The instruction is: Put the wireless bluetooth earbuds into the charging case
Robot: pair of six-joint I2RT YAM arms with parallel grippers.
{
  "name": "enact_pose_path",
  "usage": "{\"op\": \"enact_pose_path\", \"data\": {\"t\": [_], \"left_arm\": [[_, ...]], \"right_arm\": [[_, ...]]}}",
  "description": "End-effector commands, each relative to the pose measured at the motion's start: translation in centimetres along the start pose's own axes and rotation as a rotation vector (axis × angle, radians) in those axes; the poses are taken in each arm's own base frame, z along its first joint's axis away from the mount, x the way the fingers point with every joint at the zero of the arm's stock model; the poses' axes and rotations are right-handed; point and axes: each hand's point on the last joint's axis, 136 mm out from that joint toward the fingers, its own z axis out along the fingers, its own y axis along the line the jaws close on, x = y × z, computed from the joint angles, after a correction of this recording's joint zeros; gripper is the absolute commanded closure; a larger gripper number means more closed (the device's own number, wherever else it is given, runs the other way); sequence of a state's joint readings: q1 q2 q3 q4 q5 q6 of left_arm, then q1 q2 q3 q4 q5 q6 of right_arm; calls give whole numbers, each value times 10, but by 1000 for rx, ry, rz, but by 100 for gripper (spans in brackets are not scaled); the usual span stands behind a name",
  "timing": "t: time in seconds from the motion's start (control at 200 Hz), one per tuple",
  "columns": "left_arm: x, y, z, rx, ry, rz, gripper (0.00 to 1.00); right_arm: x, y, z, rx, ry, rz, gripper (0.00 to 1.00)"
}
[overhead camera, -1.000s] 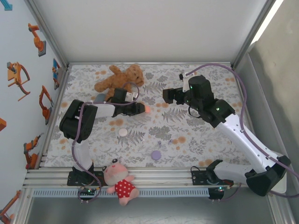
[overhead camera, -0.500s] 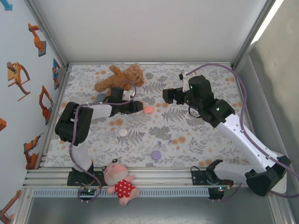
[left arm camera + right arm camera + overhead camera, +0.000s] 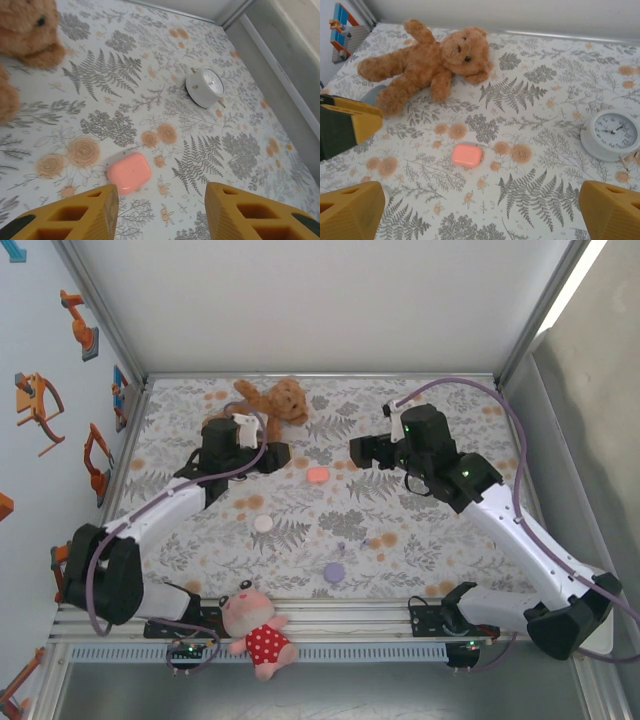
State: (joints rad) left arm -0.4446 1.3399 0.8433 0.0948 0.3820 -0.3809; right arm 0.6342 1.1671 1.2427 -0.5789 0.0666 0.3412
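The pink charging case [image 3: 129,173] lies flat on the patterned cloth [image 3: 400,540], between the two arms, lid apparently closed; its long axis runs roughly left to right in the scene.

The left gripper [image 3: 161,202] hovers above the cloth with its jaws spread and nothing between them; the case sits just ahead of its fingertips, to the right and slightly near.

The right gripper [image 3: 481,192] hovers with its jaws spread wide and empty; the case lies to its left and slightly near.

From above, both grippers stand at about the same distance from the case; which is nearer cannot be told.

The earbuds cannot be made out with certainty; a tiny dark speck [image 3: 340,545] just far of a purple rounded piece [image 3: 334,572] may be one; a white disc [image 3: 263,523] lies left of it.

Judgement: the lid must be opened before any bud goes in; either arm approaches across the case's short side. The teddy bear [image 3: 430,65] and clock [image 3: 205,86] lie apart from the case.
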Motion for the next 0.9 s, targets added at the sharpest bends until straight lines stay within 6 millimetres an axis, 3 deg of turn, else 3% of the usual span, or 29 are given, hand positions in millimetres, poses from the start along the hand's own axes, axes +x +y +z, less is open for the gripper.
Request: {"op": "enact_pose_path", "data": {"t": [0.0, 0.21, 0.331, 0.691, 0.891], "left_arm": [[2, 16, -27, -139, -32, 97, 47], [-5, 26, -79, -293, -135, 166, 20], [-2, 31, -102, -354, -171, 199, 13], [6, 30, -146, -411, -248, 214, 0], [6, 27, -156, -405, -285, 211, 4]], "right_arm": [[19, 0, 4, -2, 81, 41, 3], [59, 7, 10, 8, 192, 79, 6], [87, 13, 12, 42, 260, 75, 6], [172, 48, 19, 87, 448, 63, 10], [217, 69, 26, 123, 572, -7, 10]]}}
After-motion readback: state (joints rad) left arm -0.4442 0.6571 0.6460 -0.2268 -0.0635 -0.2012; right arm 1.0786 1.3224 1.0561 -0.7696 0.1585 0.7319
